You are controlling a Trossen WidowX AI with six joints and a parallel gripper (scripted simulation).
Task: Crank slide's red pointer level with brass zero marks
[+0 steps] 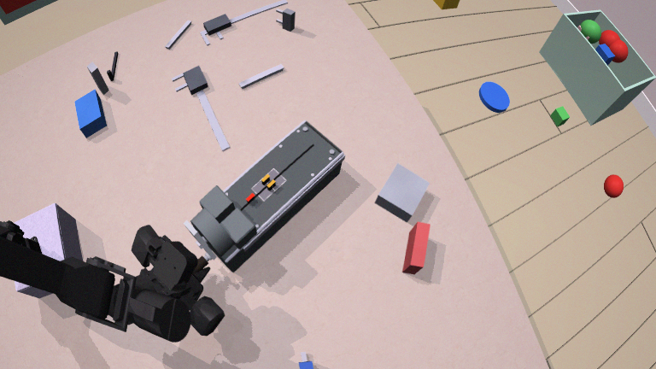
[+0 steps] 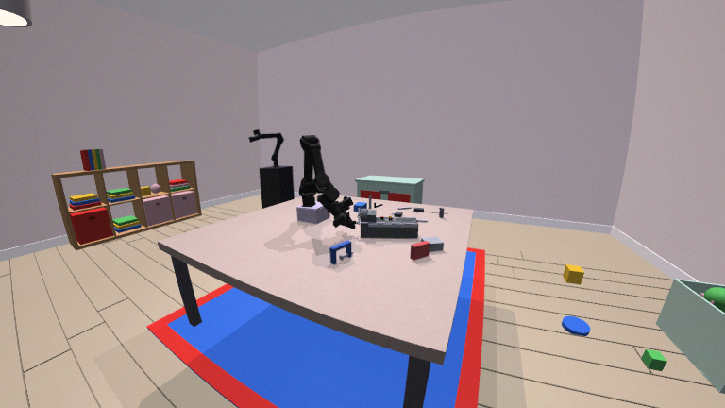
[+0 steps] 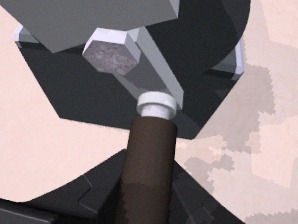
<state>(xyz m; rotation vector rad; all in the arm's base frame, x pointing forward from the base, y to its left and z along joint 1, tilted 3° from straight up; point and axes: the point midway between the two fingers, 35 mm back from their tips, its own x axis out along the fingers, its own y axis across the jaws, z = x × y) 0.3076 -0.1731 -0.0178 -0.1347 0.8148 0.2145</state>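
The dark grey machine (image 1: 293, 149) (image 2: 389, 230) stands on the table. Its red pointer (image 1: 250, 197) sits in the slot on the crank side of the two brass marks, a short gap from them and not level. One brass mark (image 1: 265, 178) and the other brass mark (image 1: 271, 184) flank the slot. In the wrist view, the grey crank arm (image 3: 159, 70) runs from the hexagonal hub (image 3: 111, 56) down and right to a white collar and the brown handle (image 3: 151, 150). My gripper (image 3: 145, 161) (image 1: 202, 269) is shut on the handle; the fingertips are partly hidden.
A grey block (image 1: 403, 189) and a red block (image 1: 417, 248) lie beyond the machine's right side. A blue block (image 1: 90, 112), metal bars and dark parts lie on its other side. A blue bracket (image 2: 340, 246) stands towards the table's front.
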